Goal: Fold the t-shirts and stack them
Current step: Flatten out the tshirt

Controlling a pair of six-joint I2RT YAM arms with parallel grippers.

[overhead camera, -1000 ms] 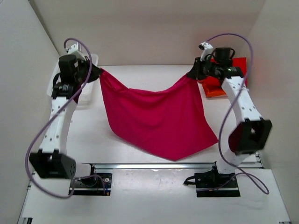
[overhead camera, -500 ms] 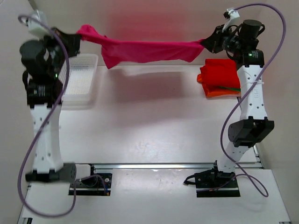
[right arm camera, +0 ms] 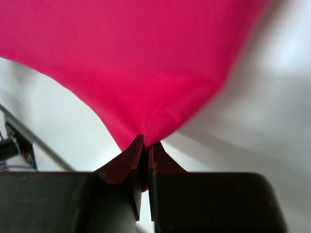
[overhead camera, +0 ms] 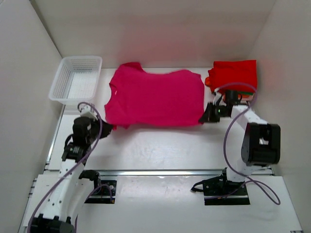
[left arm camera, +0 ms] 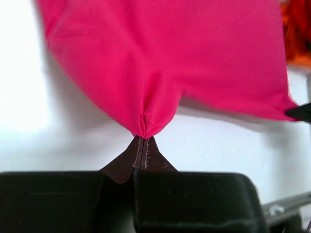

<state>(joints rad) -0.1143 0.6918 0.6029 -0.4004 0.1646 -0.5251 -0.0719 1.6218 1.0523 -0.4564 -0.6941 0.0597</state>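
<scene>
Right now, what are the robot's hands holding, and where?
Both hold the magenta-pink cloth t-shirt: left hand pinches its near left corner, right hand its near right corner.

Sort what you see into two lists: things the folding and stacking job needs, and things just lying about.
Job: pink tee, pinched at its near corners by left tool and right tool; red tee, far right.
Lying about: basket, far left.
</scene>
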